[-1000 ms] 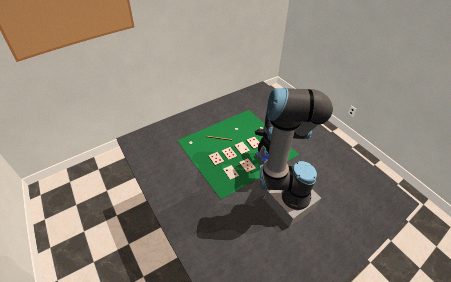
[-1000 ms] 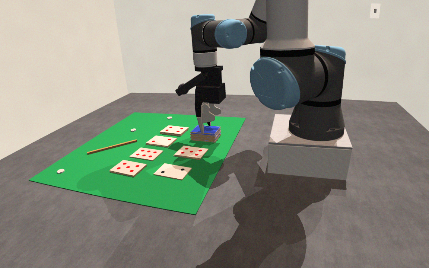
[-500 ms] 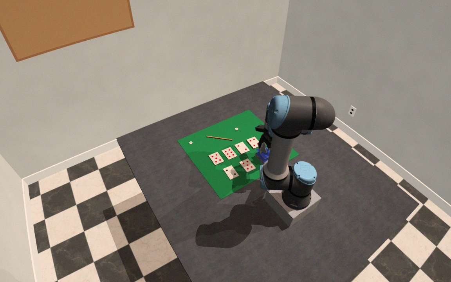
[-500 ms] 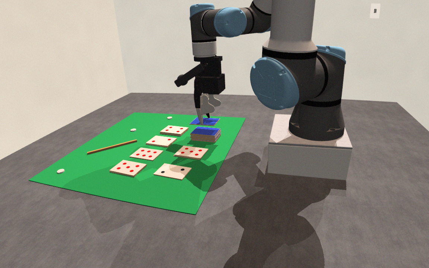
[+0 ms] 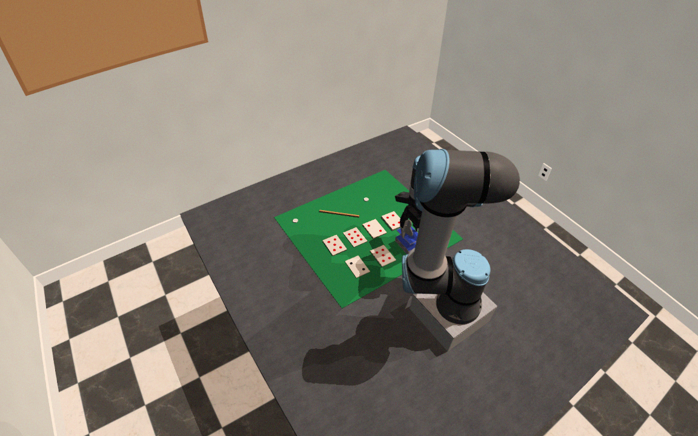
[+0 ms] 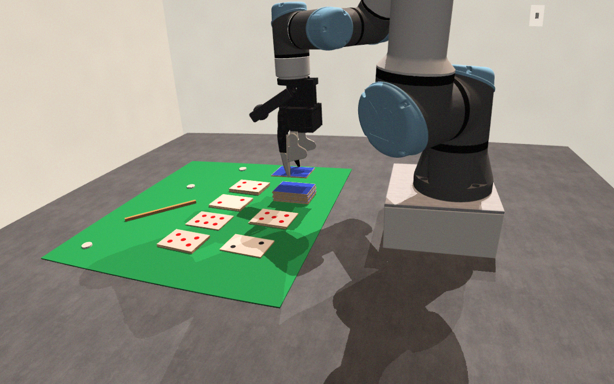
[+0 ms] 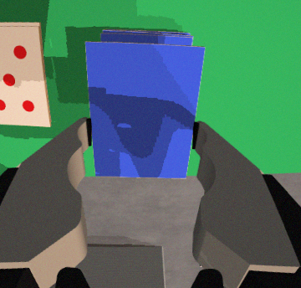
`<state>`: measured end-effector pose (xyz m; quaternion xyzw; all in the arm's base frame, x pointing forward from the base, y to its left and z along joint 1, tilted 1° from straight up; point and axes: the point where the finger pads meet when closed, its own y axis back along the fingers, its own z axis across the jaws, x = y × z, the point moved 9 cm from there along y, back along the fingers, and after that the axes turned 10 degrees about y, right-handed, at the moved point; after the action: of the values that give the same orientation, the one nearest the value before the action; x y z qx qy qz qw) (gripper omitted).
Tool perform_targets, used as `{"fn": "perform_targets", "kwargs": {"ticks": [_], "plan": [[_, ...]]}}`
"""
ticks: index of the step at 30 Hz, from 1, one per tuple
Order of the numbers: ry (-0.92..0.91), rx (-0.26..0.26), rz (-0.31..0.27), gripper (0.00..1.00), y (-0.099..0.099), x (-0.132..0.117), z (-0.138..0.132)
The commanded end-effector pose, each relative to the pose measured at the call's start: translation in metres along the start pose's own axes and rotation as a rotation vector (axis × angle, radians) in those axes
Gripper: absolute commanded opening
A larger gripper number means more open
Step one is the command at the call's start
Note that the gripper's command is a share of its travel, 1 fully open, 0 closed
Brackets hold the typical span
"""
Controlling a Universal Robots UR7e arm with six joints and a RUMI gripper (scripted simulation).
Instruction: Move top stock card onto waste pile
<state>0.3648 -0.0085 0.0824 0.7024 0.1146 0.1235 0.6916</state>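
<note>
On the green felt mat [image 6: 123,238], a waste pile of one face-up plywood tile with red pips [image 6: 273,218] lies just beside the face-down stock of blue-backed plywood tiles [image 6: 293,192]. The two-jaw gripper [image 6: 290,170] is seen partly closed across the long edges of the top blue-backed card [image 7: 144,112], which is held level, clear of the stock. A slip could be caused by the thin edge grip, and a skewed release would leave the card overhanging onto the mat. The card appears flat, rigid and plain blue, with shadow across it.
</note>
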Motion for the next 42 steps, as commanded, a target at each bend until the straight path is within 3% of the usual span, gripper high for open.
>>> {"fn": "perform_targets", "kwargs": {"ticks": [1, 8, 31, 42], "plan": [[-0.001, -0.001, 0.001, 0.38, 0.0, 0.001, -0.003], [-0.004, -0.001, 0.001, 0.38, 0.0, 0.004, -0.015], [-0.028, -0.001, 0.001, 0.38, 0.0, 0.023, -0.103], [-0.031, -0.001, 0.001, 0.38, 0.0, 0.025, -0.115]]}}
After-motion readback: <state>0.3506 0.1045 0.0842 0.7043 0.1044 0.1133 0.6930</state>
